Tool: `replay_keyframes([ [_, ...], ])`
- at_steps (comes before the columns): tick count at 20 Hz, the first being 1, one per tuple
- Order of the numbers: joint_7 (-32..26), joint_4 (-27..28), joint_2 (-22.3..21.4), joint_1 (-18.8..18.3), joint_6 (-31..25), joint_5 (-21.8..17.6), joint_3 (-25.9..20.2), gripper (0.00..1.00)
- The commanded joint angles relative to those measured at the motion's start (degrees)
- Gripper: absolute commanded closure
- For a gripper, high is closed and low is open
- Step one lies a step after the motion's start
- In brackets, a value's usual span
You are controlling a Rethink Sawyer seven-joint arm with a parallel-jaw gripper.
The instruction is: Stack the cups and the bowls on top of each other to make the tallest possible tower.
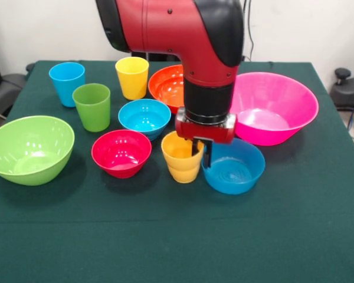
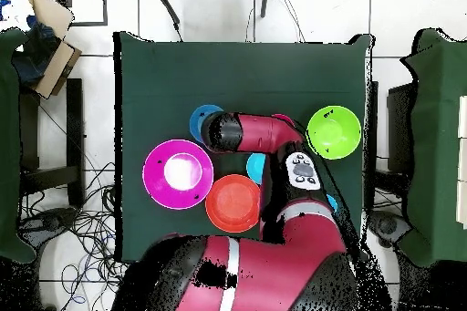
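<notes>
Nearest you on the green-clothed bench [image 1: 165, 236] sits a small blue plastic bowl [image 1: 235, 171], with the squat yellow-orange stepped cup [image 1: 182, 159] just beside it. The black tool [image 1: 200, 152] hangs between them, one finger inside the cup's rim, one outside; you cannot tell whether it grips. A small red bowl [image 1: 121, 153] and large lime green bowl [image 1: 29, 148] stand alongside. Behind come the second blue bowl [image 1: 144, 116], green cup [image 1: 92, 106] and large pink bowl [image 1: 274, 109]; farthest stand the light blue cup [image 1: 66, 82], yellow cup [image 1: 132, 76] and wide orange bowl [image 1: 168, 87]. Nothing is stacked.
</notes>
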State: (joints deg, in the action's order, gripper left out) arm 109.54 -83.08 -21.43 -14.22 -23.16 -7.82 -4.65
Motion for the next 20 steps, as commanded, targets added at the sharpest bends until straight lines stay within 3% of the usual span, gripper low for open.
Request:
replay_keyframes([
  [1,7.2,5.96,6.15,3.88,0.46,3.08,-4.87,1.0],
  [20,12.9,15.07,11.62,14.39,-3.23,13.91,1.59,1.0],
])
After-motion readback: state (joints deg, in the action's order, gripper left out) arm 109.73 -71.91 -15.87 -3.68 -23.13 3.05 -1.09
